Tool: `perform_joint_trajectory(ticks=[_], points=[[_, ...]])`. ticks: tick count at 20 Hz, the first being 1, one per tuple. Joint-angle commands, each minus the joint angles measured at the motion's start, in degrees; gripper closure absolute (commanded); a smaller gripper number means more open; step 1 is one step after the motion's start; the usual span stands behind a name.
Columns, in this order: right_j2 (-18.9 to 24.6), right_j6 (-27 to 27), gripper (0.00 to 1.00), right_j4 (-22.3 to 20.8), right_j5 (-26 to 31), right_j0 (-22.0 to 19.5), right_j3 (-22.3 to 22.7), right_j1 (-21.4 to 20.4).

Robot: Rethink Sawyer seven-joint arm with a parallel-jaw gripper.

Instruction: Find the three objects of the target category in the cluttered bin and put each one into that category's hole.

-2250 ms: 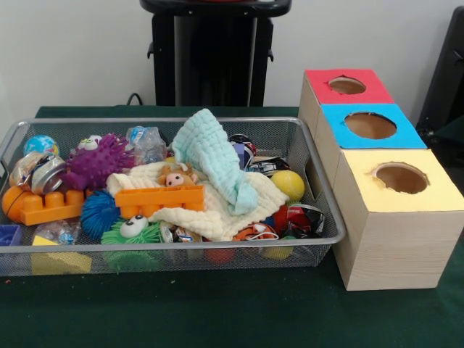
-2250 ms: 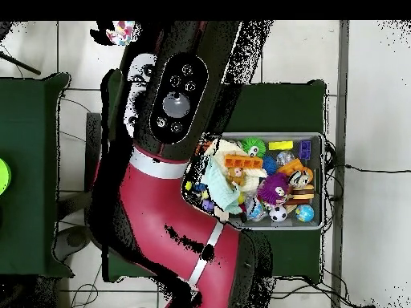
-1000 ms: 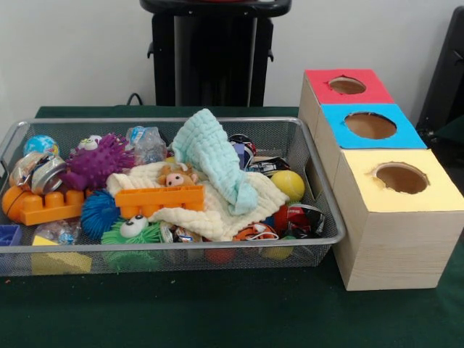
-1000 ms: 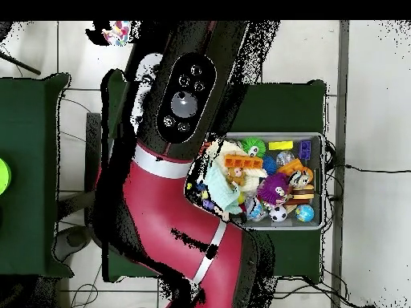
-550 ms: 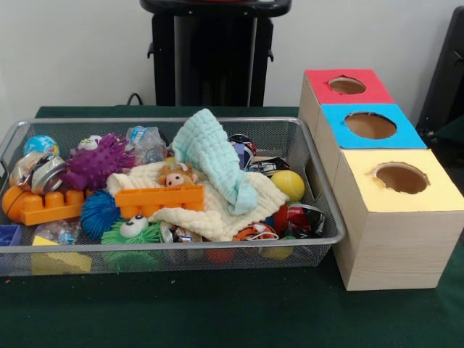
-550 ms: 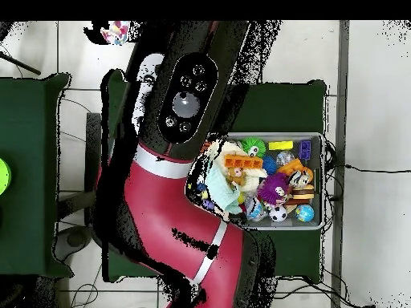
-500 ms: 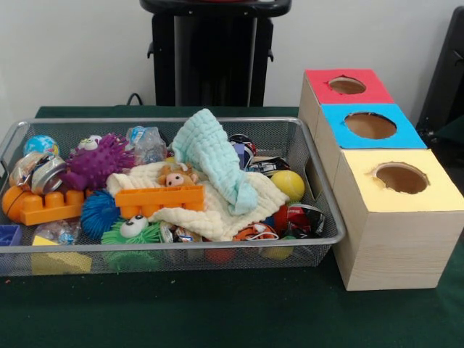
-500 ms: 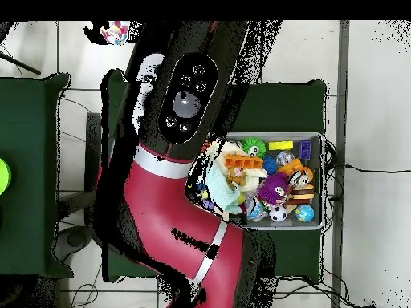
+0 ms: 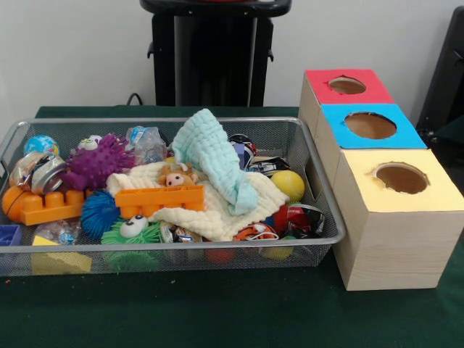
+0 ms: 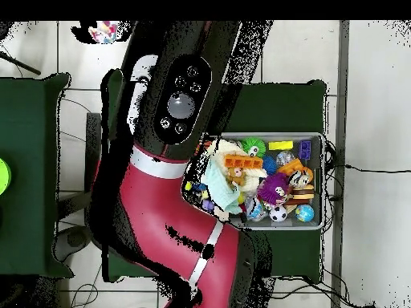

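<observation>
Bin (image 9: 319, 190) of wire mesh sits on the green table (image 9: 217, 312), left of three wooden boxes with red (image 9: 346, 85), blue (image 9: 370, 125) and yellow (image 9: 401, 177) holes. Red arm (image 10: 164, 216) covers the bin's left end in the overhead view; jaws hidden, state cannot be told. Mint cloth (image 9: 212, 156) overlies cream cloth (image 9: 217, 210), orange block (image 9: 159, 200), yellow ball (image 9: 288, 184)

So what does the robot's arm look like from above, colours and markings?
The arm is thick and rounded, red on its lower segment with black joints and white bands. The black upper link has a grey round cap ringed by small grey dots. The end effector is not visible.
</observation>
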Motion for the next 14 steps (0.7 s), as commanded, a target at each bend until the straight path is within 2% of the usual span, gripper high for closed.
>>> perform_joint_trajectory(ticks=[1,2,3,5,7,10,14], points=[[-16.1,0.9,1.00,12.5,4.0,1.7,-1.8,4.1],[-18.7,4.4,1.00,17.0,5.8,1.4,2.5,6.2],[-22.3,8.0,1.00,21.0,8.3,0.1,9.6,8.6],[-26.0,19.5,1.00,28.8,11.9,-2.5,21.0,13.1],[-29.6,29.1,1.00,34.8,14.1,-4.9,29.5,15.2],[-32.2,41.5,1.00,42.1,15.2,-6.9,36.2,17.3],[-35.9,51.8,1.00,48.5,14.3,-8.8,41.9,18.0]])
